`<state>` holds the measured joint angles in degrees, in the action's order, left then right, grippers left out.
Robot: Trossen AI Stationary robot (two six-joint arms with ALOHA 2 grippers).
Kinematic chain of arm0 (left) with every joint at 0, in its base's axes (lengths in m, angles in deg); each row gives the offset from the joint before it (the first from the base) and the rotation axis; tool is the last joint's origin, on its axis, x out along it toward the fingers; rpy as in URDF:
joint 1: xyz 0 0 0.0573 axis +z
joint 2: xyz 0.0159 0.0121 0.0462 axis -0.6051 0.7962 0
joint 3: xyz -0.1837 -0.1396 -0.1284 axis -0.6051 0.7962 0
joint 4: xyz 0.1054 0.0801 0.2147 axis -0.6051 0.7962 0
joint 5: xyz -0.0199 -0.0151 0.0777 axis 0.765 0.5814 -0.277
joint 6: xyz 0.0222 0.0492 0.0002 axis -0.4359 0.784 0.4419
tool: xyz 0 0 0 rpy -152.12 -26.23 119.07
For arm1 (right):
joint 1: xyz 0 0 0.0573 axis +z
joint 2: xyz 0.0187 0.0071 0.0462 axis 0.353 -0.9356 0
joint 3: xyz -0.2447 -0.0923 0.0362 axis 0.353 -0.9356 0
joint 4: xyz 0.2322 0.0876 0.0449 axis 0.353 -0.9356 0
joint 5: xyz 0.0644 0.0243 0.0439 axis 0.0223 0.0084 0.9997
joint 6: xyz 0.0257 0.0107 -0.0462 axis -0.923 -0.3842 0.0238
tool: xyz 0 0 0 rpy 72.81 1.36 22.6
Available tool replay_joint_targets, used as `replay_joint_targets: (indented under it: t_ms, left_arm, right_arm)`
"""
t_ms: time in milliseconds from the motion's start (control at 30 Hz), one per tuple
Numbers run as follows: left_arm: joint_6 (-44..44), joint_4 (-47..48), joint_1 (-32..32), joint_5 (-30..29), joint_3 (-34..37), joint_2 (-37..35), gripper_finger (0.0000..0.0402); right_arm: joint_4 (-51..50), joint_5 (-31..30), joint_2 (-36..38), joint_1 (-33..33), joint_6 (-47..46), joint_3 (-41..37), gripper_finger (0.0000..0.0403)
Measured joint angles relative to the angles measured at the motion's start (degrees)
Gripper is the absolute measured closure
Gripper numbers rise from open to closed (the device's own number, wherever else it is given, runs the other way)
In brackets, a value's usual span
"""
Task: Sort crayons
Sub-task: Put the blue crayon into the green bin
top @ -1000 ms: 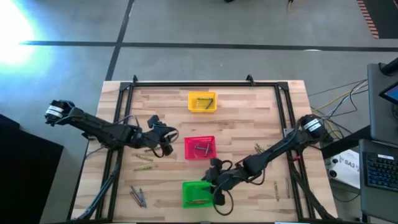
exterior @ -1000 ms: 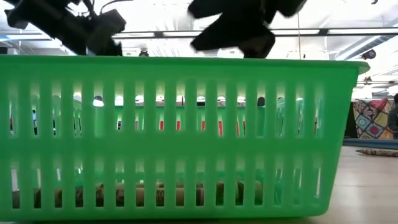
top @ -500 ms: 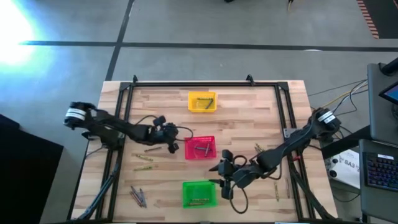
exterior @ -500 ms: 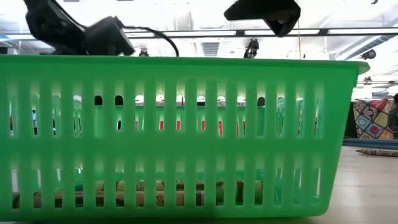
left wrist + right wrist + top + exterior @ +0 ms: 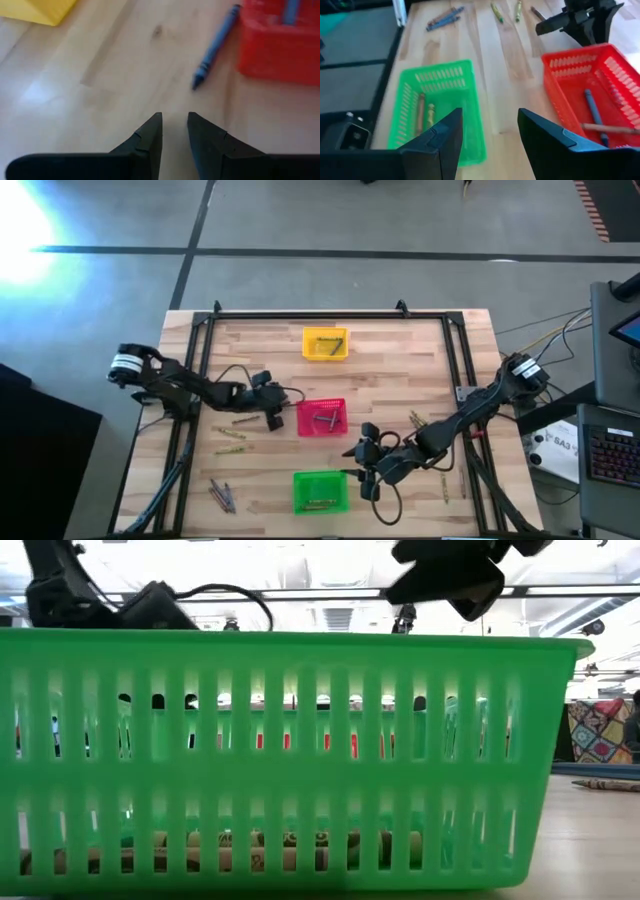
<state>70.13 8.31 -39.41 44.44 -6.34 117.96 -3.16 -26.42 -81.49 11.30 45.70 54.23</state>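
Left claw (image 5: 272,402) low over tabletop (image 5: 400,370), just beside red basket (image 5: 322,418) on its left; fingers (image 5: 147,140) a narrow gap apart, pinching nothing. Blue crayon (image 5: 215,46) flat on the wood ahead of it, beside the red basket's wall, apart from the fingertips.

Right claw (image 5: 362,465) between red basket and green basket (image 5: 320,491), off the green one's right corner; fingers (image 5: 440,137) part open, empty.

Red basket: blue crayon (image 5: 594,111) and a brownish one (image 5: 607,128) crossed inside. Green basket: two crayons (image 5: 425,116) lying side by side on the floor, one brownish, one olive. Yellow basket (image 5: 325,344) at far middle of tabletop, a couple of thin sticks inside, colours hard to make out.

Loose crayons: cluster (image 5: 222,496) near left front corner; a few (image 5: 232,440) left of red basket; more (image 5: 415,420) by right arm and near right edge (image 5: 444,485).

Low view filled by green basket wall (image 5: 300,740); crayons dimly visible through slats at bottom.
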Motion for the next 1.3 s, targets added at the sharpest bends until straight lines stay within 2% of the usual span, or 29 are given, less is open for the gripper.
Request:
replay_joint_targets:
  t_ms: [100,200,300,433,733,1067,1300]
  left_arm:
    - [2.2,-8.0,0.2,6.2,4.6,-1.3,0.0326]
    - [5.3,-20.2,0.3,11.6,10.0,-1.6,0.0326]
    - [10.3,-31.2,0.5,10.9,14.9,-0.9,0.0326]
    - [12.8,-40.2,0.5,4.3,17.8,-0.2,0.0326]
    - [12.4,-39.2,0.6,0.5,13.6,2.9,0.0326]
    - [7.3,-35.8,1.2,4.7,8.7,11.5,0.0326]
    - [6.8,-42.1,2.9,6.1,7.8,17.3,0.0302]
  right_arm:
    - [0.3,0.1,0.1,0.0,0.1,-0.1,0.0223]
    - [0.7,0.3,0.1,0.0,0.1,0.0,0.0223]
    - [1.5,0.4,0.1,0.0,0.2,0.1,0.0223]
    - [1.8,0.5,0.1,0.0,0.8,0.1,0.0223]
    - [1.1,0.4,0.1,0.0,1.1,0.1,0.0223]
    - [-2.0,0.3,1.4,0.1,0.6,-0.1,0.0223]
    - [-1.7,0.2,2.4,1.0,0.1,-0.6,0.0223]
